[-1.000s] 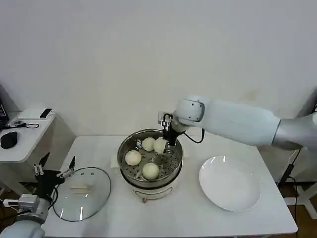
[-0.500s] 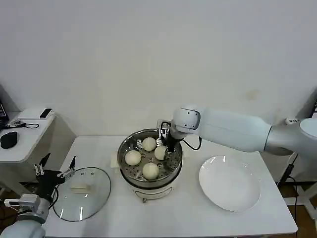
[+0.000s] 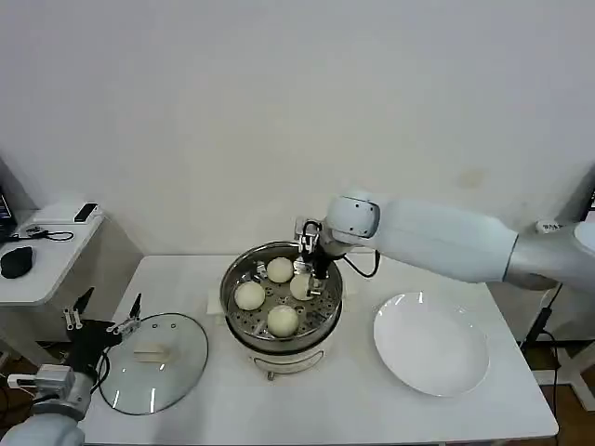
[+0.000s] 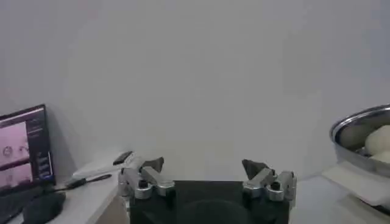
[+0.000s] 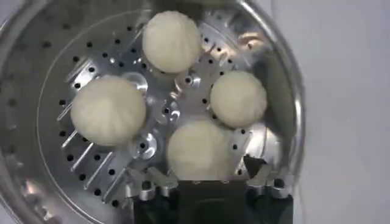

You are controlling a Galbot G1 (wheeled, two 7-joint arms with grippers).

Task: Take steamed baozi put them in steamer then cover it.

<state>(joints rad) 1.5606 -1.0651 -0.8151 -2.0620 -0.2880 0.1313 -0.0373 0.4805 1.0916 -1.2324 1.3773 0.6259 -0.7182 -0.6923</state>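
The steel steamer stands mid-table with four cream baozi on its perforated tray. They lie at the back, left, front and right. My right gripper hovers over the steamer's back right. It is open, its fingers straddling the nearest baozi without touching it. The glass cover lies flat on the table at the left, cream handle up. My left gripper waits open just beyond the cover's left edge.
An empty white plate sits to the right of the steamer. A side table with a phone and dark items stands at the far left. The left wrist view catches the steamer's rim and a monitor.
The right gripper lowered the fourth baozi onto the tray, let it go and rose slightly. The left arm has not moved.
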